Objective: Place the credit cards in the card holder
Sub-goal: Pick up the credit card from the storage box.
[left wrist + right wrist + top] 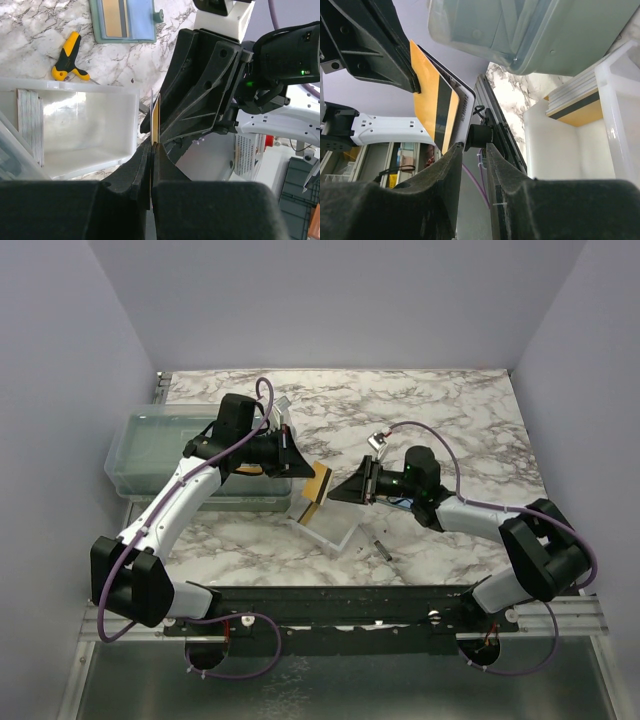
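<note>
My left gripper is shut on a gold credit card and holds it on edge above the clear tray. In the right wrist view the gold card shows a black stripe, with a second pale card right behind it. My right gripper faces the cards from the right. Its jaws stand apart with nothing between them, and the left fingertip is at the cards' lower edge. The card holder lies open on the table, pale blue inside, a tan rectangle on its left half.
The tray holds a stack of cards on edge. A large translucent lidded box stands at the left. A yellow-and-black-handled tool lies beside the card holder. The two grippers nearly touch over the tray.
</note>
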